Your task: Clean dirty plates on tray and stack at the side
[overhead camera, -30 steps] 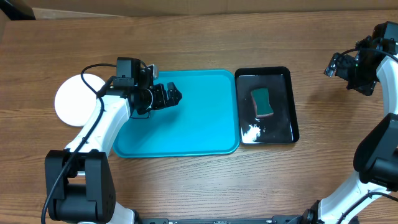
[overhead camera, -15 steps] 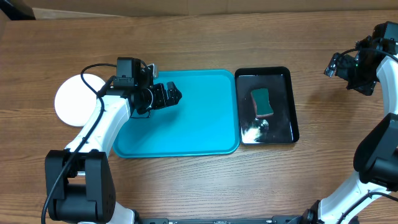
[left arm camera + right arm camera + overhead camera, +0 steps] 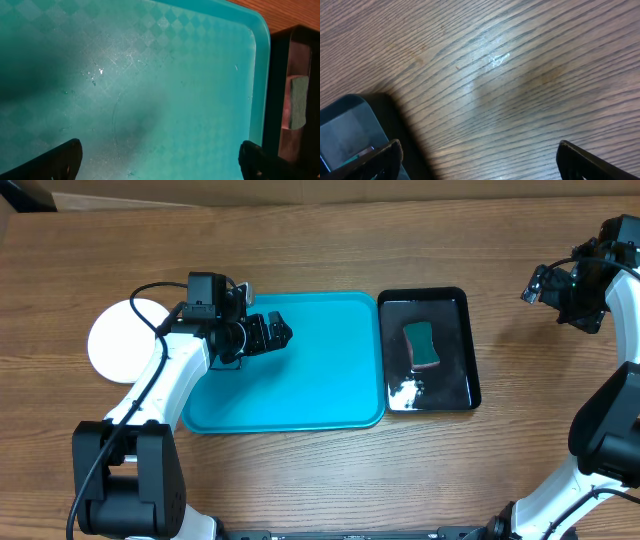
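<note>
The turquoise tray (image 3: 300, 385) lies at the table's middle, and its floor (image 3: 175, 75) shows bare apart from faint specks and scuffs. A white round plate (image 3: 118, 340) rests on the wood left of the tray, partly hidden by my left arm. I cannot tell whether other plates lie under it. My left gripper (image 3: 280, 334) hovers over the tray's upper left part, open, with nothing between its fingertips (image 3: 65, 161). My right gripper (image 3: 534, 284) hangs over bare wood at the far right, open and empty (image 3: 480, 160).
A glossy black tray (image 3: 455, 330) sits right of the turquoise one. It holds a green sponge (image 3: 422, 345) and shows a patch of white glare (image 3: 404, 390). Its corner (image 3: 347, 127) shows in the right wrist view. Cardboard lies along the table's far edge.
</note>
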`<state>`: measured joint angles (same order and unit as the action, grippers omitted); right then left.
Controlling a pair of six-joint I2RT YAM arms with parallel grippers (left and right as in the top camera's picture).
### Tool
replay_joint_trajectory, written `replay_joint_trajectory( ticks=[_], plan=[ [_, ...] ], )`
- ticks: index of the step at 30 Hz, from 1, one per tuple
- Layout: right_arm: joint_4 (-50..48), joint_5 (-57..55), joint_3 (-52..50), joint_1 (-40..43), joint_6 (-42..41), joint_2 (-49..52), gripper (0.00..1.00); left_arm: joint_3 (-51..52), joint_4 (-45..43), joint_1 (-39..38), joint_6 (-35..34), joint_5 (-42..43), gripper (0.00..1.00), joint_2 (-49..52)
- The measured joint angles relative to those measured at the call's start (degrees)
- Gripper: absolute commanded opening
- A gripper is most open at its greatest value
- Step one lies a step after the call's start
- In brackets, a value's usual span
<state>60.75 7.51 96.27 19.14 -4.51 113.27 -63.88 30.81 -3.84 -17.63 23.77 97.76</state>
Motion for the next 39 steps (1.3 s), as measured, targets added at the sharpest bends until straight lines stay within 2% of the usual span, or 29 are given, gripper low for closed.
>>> replay_joint_trajectory(
  ticks=[31, 35, 39],
  plan=[
    [0.0, 0.0, 0.0, 0.0, 0.0, -0.4, 1.00, 0.0, 0.0, 0.0, 0.0, 0.0, 1.00, 0.0],
    [0.0, 0.0, 0.0, -0.3, 0.0, -3.1, 1.00, 0.0, 0.0, 0.0, 0.0, 0.0, 1.00, 0.0],
    [0.0, 0.0, 0.0, -1.4, 0.0, -10.0, 1.00, 0.0, 0.0, 0.0, 0.0, 0.0, 1.00, 0.0]
  ],
)
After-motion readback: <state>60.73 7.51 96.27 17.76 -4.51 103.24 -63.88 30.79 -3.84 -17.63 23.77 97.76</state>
